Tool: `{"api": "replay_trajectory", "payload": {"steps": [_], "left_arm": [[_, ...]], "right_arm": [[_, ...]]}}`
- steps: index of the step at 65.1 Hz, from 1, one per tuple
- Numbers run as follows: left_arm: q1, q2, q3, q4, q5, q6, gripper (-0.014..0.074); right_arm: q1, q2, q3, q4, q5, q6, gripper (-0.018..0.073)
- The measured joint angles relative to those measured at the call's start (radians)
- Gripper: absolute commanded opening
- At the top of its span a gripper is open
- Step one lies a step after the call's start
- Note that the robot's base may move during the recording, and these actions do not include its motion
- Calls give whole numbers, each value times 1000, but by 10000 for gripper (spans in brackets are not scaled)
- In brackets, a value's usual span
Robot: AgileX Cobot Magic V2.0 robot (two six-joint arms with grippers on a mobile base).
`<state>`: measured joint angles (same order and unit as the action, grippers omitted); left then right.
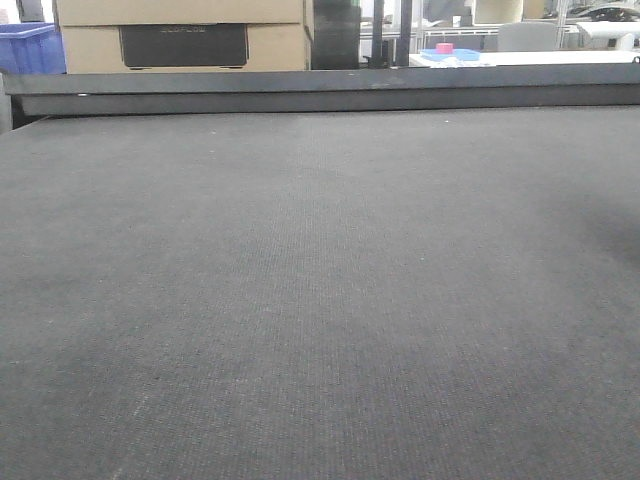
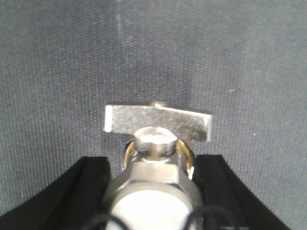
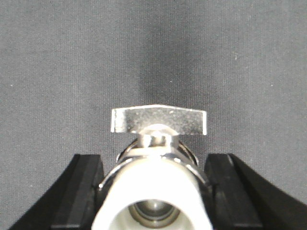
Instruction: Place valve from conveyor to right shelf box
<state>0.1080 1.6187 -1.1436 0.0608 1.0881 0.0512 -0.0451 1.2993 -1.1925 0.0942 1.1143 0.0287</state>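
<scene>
1. Between the left fingers [image 2: 72,191] a valve [image 2: 153,158] is clamped, its body pointing forward and its handle lying crosswise beyond the tips, over the conveyor [image 2: 48,57].
2. Between the right fingers [image 3: 81,191] a second valve [image 3: 156,158] is held likewise.
3. The right arm is judged better placed for the unseen right shelf box.

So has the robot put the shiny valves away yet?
Not yet. Done: the grabbing. The left gripper is shut on a valve and the right gripper on a second valve. In hand: both are over the grey conveyor. Left: carrying them to the right shelf box, which no view shows.
</scene>
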Motion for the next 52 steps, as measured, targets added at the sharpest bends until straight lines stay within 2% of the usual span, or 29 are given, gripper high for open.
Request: {"api": "replay_trajectory", "payload": {"steps": [4, 11, 24, 29, 38, 52], "left_arm": [[0, 0, 0, 0, 0, 0, -106], [0, 0, 0, 0, 2, 0, -111], [0, -55, -11, -61, -9, 0, -111], [-12, -104, -15, -76, -55, 0, -111], [-55, -204, -15, -110, -211, 29, -111], [-152, -319, 43, -136, -399, 71, -111]], "right_arm": [[0, 0, 0, 0, -5, 0, -163], [0, 0, -3, 2, -25, 0, -163], [0, -6, -35, 22, -51, 0, -163], [0, -16, -35, 24, -62, 0, -163], [0, -35, -35, 26, -94, 0, -163], [0, -94, -1, 27, -241, -43, -163]]}}
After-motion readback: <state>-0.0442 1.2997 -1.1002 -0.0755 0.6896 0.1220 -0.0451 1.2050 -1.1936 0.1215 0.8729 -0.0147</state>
